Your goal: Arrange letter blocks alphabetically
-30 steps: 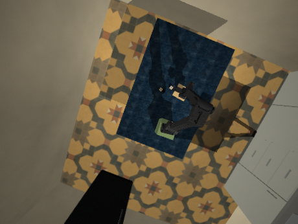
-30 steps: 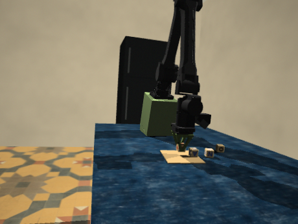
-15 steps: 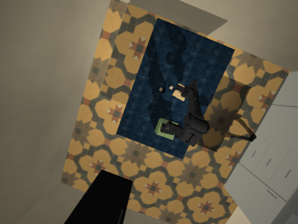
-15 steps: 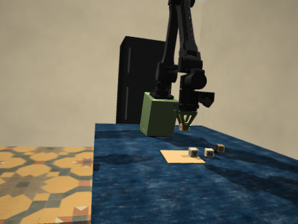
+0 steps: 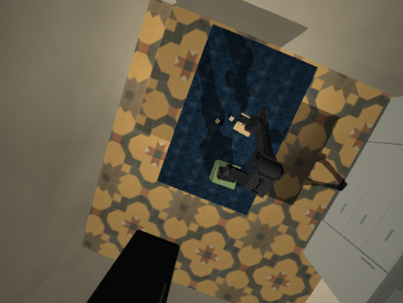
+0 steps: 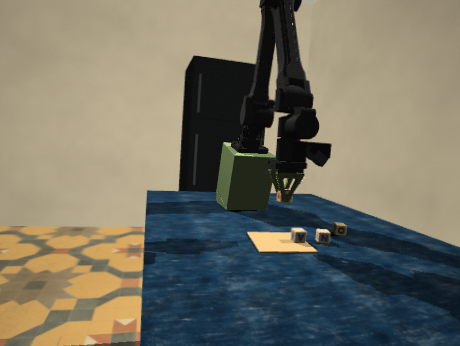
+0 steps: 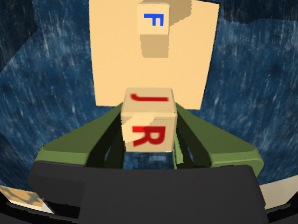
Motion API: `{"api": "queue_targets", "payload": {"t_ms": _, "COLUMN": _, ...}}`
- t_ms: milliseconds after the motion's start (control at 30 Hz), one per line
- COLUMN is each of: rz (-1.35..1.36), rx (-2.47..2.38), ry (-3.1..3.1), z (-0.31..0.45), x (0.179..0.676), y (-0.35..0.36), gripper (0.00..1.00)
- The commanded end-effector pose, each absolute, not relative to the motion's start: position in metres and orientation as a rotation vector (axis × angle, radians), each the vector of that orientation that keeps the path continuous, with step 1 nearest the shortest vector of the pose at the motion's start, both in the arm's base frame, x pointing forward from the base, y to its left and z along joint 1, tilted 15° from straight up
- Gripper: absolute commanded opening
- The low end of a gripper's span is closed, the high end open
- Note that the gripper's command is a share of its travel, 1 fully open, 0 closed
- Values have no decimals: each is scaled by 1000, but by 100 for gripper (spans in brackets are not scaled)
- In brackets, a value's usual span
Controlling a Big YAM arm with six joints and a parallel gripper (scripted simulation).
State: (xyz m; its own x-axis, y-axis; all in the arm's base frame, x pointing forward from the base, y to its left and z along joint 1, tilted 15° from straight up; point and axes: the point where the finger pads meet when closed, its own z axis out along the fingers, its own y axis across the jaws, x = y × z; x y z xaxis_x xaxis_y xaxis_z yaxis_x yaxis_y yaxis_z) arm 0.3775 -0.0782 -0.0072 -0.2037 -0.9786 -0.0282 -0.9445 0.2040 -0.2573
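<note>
The tool [image 7: 149,137] grips a red-lettered block [image 7: 149,127] between its fingers, raised above the tan mat [image 7: 113,50] near the middle of the bench [image 6: 210,290]; the F block [image 7: 154,30] rests on the mat.

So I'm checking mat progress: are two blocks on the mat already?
No, the wrist view shows only the F block on the mat; the gripper holds another block above it.

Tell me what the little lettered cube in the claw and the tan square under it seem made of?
The held block looks like pale painted wood: matte cream faces, red letters. The mat looks like thin card or cork, flat, matte tan, lying on the blue table; hard to say which.
</note>
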Motion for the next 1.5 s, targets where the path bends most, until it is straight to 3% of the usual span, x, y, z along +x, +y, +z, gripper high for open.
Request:
{"api": "queue_targets", "payload": {"t_ms": 0, "rz": -286, "rx": -1843, "ry": 2282, "z": -1, "x": 395, "y": -84, "gripper": 25}}
{"api": "queue_targets", "payload": {"t_ms": 833, "rz": -271, "rx": -1848, "ry": 2288, "z": -24, "x": 387, "y": -80, "gripper": 25}}
{"api": "queue_targets", "payload": {"t_ms": 1467, "rz": -292, "rx": -1843, "ry": 2273, "z": -89, "x": 417, "y": -80, "gripper": 25}}
